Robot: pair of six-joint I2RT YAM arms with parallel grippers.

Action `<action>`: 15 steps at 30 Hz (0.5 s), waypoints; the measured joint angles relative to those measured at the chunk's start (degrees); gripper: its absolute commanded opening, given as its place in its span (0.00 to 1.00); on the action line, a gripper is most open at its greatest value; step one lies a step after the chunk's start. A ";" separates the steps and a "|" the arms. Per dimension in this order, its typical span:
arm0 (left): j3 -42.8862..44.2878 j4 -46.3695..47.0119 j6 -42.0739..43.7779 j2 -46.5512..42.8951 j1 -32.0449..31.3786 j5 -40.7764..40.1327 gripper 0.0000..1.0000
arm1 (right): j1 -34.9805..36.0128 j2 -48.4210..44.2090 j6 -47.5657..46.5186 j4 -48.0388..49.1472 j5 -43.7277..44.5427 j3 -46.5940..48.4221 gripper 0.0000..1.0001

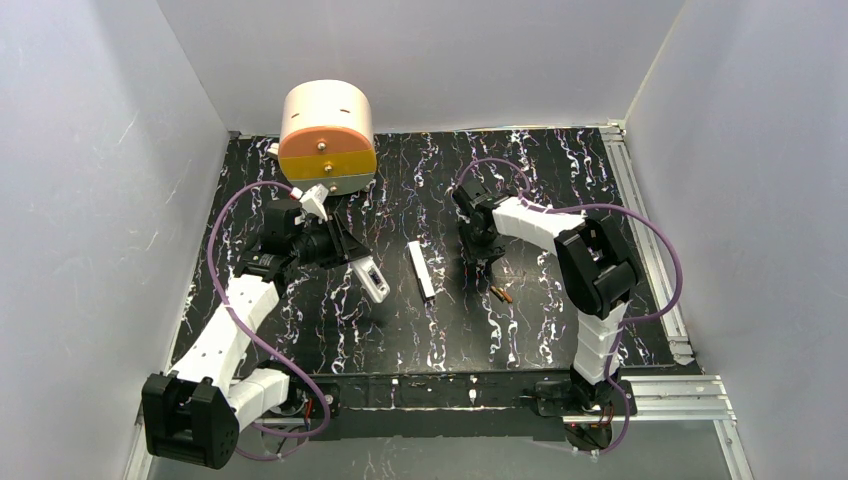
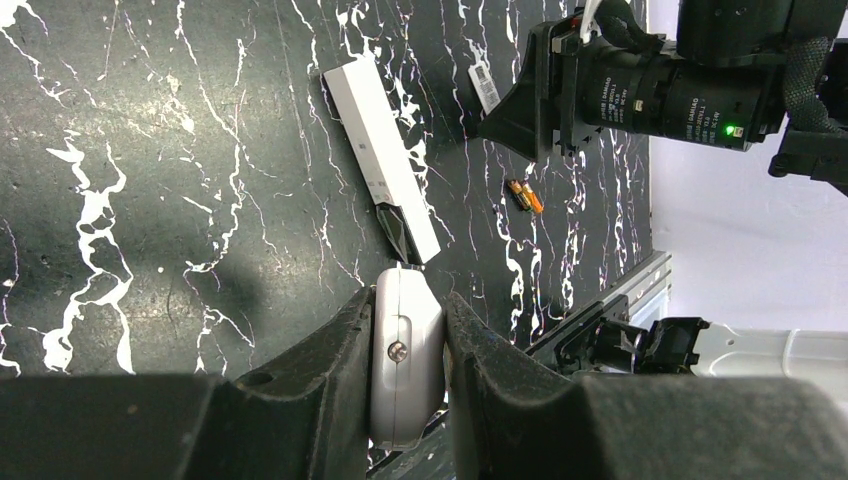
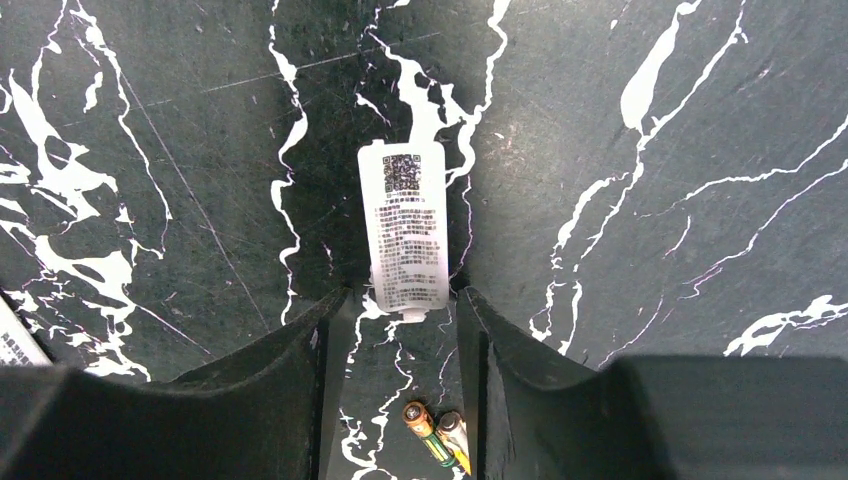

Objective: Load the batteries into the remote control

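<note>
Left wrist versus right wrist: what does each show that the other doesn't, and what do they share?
Only left wrist: the remote control, clamped edge-on in the left gripper, and the white bar in full. Only right wrist: the printed label and QR code on the white cover, its near end inside the open right gripper. Both: the two batteries side by side on the table, and that cover.

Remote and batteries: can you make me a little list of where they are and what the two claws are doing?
remote control: clamped in the left gripper
batteries: two, side by side on the table, not loaded yet
right gripper: open, its fingers either side of the near end of a small white labelled lid that lies flat
white bar: lying on the table, no gripper on it
</note>
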 measured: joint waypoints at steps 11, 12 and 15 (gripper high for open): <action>0.00 0.24 0.00 0.11 0.00 0.81 0.00 | 0.00 0.39 -1.36 0.24 -0.44 0.28 0.47; 0.00 0.24 0.00 0.15 0.00 1.07 0.00 | -0.02 0.39 -1.46 0.24 -0.46 0.28 0.47; 0.00 0.26 0.02 0.48 0.00 1.57 0.00 | -0.02 0.42 -1.53 0.26 -0.46 0.28 0.42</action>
